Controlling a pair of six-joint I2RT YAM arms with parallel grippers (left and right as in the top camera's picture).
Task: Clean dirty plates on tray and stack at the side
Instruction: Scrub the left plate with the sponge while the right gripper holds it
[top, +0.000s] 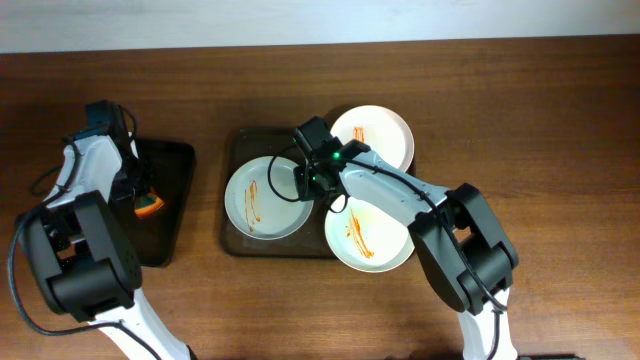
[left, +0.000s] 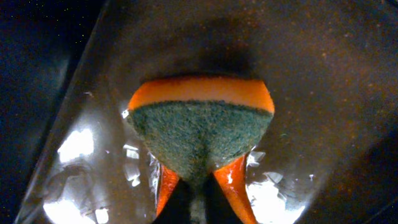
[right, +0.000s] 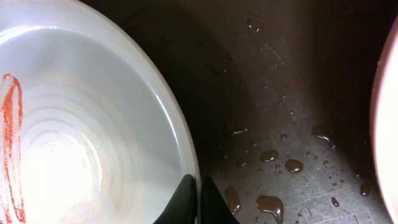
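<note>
Three white plates sit on or around the dark tray (top: 238, 150). The left plate (top: 262, 197) has a red sauce streak; my right gripper (top: 308, 180) is shut on its right rim, seen close in the right wrist view (right: 198, 183) where the plate (right: 81, 137) fills the left. The front plate (top: 368, 238) carries orange streaks. The back plate (top: 385, 135) has orange streaks too. My left gripper (top: 140, 200) is shut on an orange-and-green sponge (left: 202, 130) over the black side tray (top: 170, 200).
The black side tray (left: 323, 74) is wet and shiny under the sponge. Water drops lie on the dark tray (right: 292, 137) beside the plate. Bare wooden table (top: 560, 120) lies to the right and front.
</note>
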